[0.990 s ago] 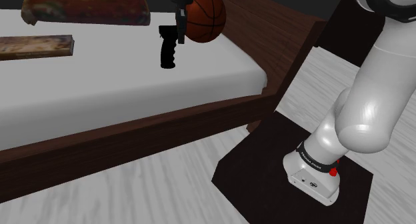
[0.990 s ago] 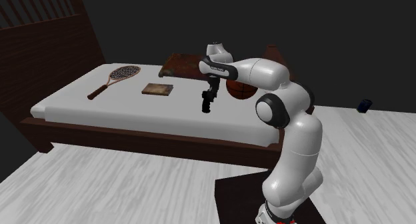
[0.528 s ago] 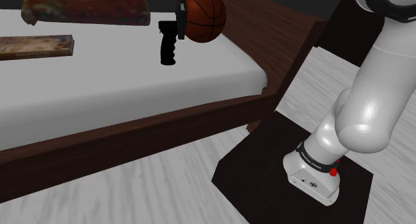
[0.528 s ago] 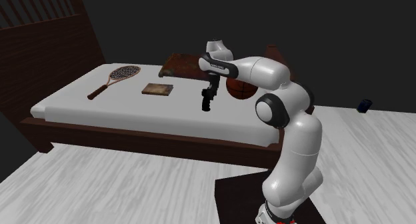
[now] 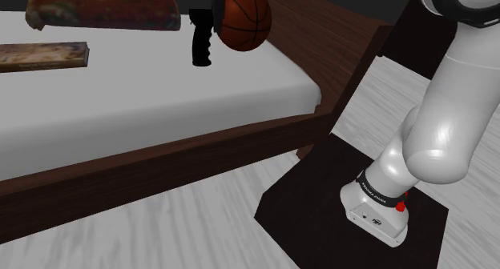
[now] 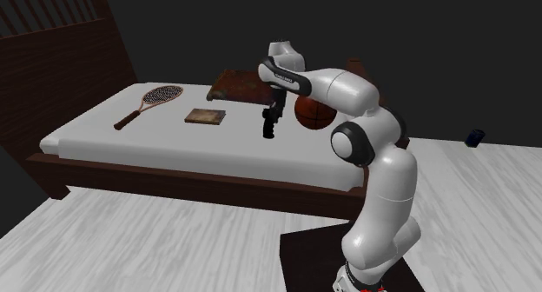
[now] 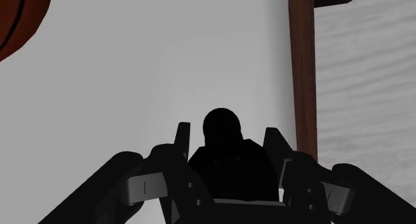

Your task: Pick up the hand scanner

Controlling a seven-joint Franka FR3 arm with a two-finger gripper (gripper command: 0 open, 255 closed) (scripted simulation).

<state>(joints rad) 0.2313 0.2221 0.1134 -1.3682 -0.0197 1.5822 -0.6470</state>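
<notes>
Lying wide and low is the bed (image 6: 174,147), with a plain white top. The white arm (image 6: 382,186) reaches over it. An orange-brown basketball (image 5: 244,18) sits at the far side of the bed. Just beside the ball, on the shoulder view's left, the black hand scanner (image 5: 202,43) hangs over the bed. Its long side stands up and down, with the handle end pointing down. The gripper (image 7: 227,139) is right above it. Its fingers (image 7: 181,139) squeeze the scanner's top end. The next move looks like straight up.
</notes>
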